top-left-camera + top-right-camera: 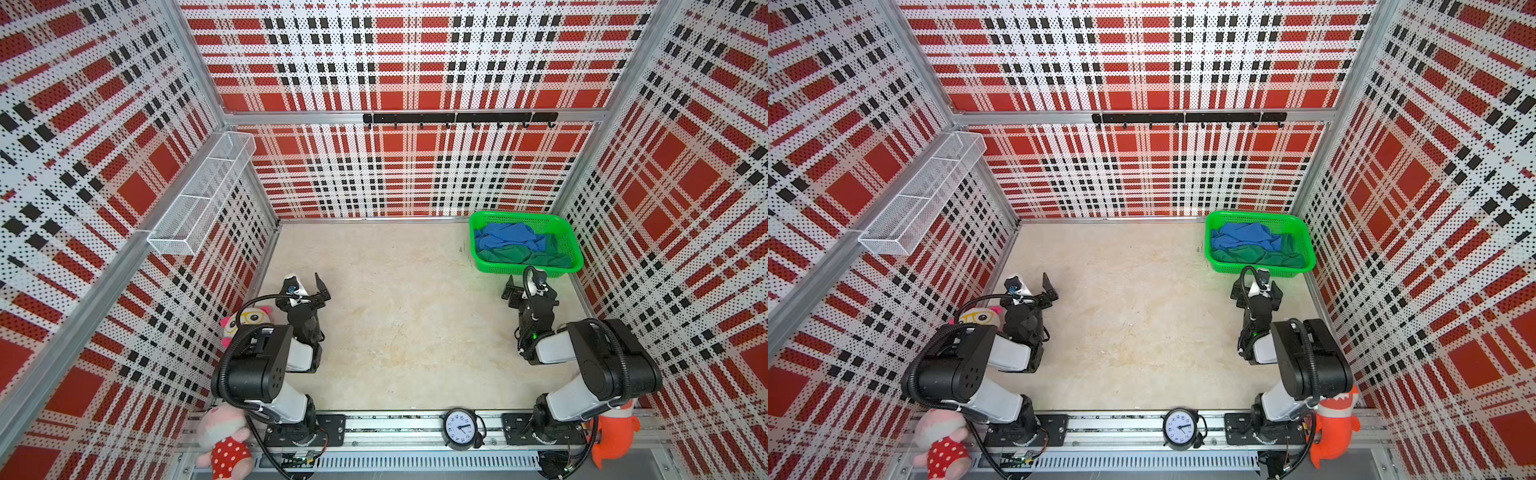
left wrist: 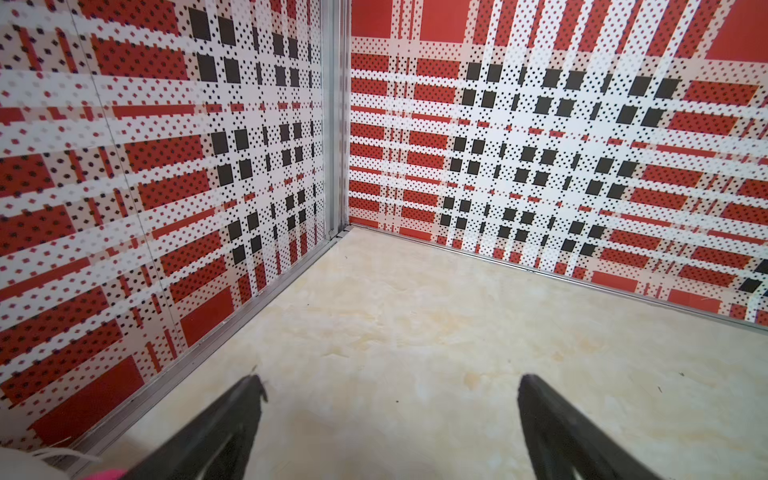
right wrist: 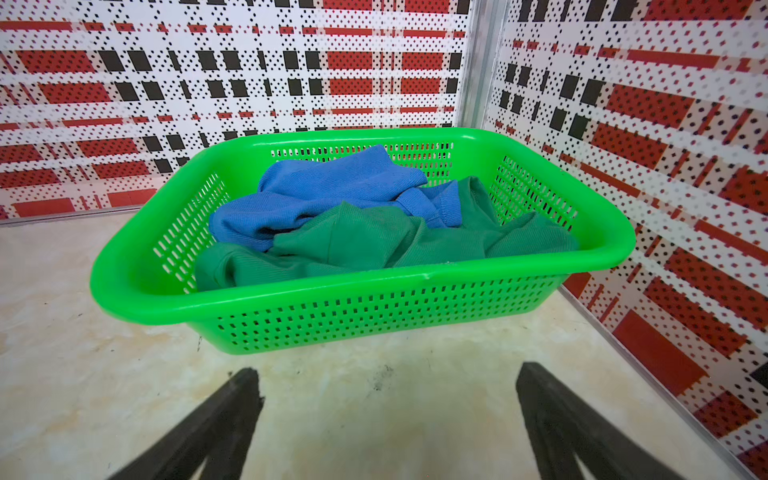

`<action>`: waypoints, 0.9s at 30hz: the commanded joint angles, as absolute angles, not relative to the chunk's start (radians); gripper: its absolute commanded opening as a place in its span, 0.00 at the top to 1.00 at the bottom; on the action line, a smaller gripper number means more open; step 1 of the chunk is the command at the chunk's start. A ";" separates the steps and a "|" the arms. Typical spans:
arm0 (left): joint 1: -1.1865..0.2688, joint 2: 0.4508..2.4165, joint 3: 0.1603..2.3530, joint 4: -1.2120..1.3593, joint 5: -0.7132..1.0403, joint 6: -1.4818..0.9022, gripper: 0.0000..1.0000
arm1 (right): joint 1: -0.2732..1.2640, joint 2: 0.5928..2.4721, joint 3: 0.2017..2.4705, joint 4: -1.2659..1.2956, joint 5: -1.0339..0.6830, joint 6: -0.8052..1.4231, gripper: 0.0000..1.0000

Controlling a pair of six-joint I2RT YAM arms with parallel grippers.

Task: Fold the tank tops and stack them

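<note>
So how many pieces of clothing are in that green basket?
2. A blue top lies toward the back wall side of the basket; a green top is bunched against it on the side nearer the robot. Another could be hidden underneath.

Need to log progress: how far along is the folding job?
Nothing looks done: the blue top and green top lie crumpled in the basket. Nothing in hand: left hand and right hand are open, empty. Left: taking out, folding and stacking both.
</note>
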State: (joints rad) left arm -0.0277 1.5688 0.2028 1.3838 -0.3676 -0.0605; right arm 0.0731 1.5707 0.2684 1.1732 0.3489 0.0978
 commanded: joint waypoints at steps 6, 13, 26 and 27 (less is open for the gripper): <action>-0.029 1.572 0.199 1.417 -0.374 -0.052 0.02 | 0.067 1.575 0.269 1.204 0.349 0.091 0.00; -0.030 1.572 0.201 1.416 -0.374 -0.050 0.02 | 0.067 1.575 0.275 1.196 0.339 0.091 0.00; -0.026 1.574 0.206 1.408 -0.370 -0.054 0.02 | 0.068 1.575 0.278 1.192 0.338 0.092 0.00; -0.026 1.574 0.206 1.408 -0.370 -0.054 0.02 | 0.067 1.575 0.278 1.192 0.339 0.093 0.00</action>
State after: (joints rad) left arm -0.0277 1.5688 0.2028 1.3834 -0.3676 -0.0605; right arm 0.0731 1.5707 0.2684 1.1721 0.3405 0.0982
